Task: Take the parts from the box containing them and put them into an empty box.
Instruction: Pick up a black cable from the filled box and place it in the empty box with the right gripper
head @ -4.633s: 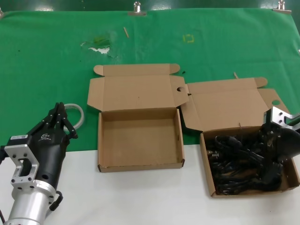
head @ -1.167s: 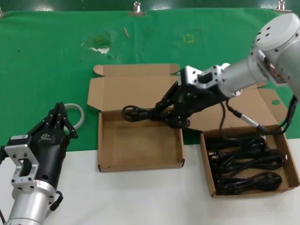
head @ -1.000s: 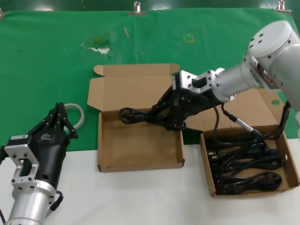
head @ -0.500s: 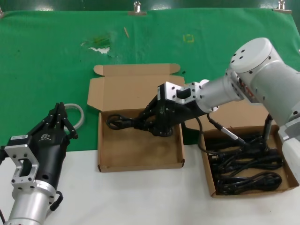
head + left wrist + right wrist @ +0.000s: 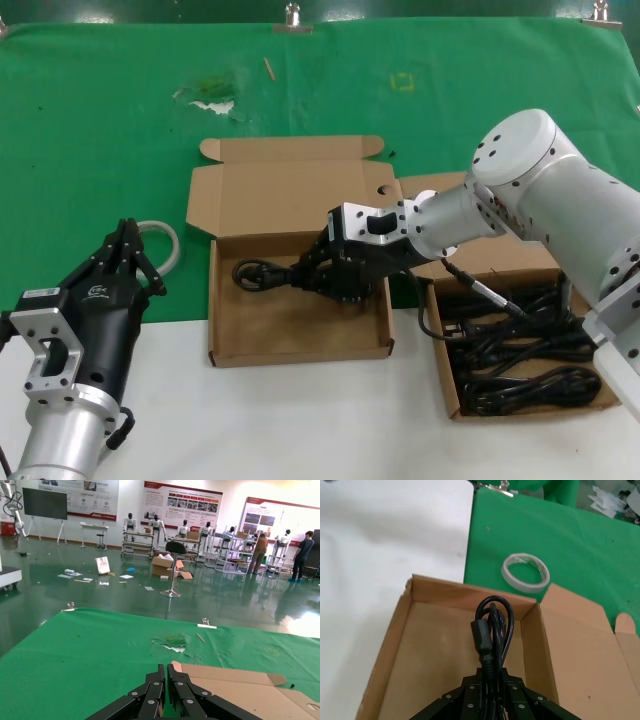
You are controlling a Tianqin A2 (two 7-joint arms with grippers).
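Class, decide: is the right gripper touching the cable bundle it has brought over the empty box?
Touching. The right wrist view shows the right gripper with its fingers closed around the cable bundle, over the empty box.

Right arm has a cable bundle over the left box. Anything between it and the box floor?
Nothing visible. The right gripper holds the cable bundle just above the bare floor of the empty box, inside its walls. The remaining cables lie in the other box, off to the side. The left gripper is parked clear of both.

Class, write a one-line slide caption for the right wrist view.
Right gripper shut on a coiled black cable bundle, holding it over the empty box.
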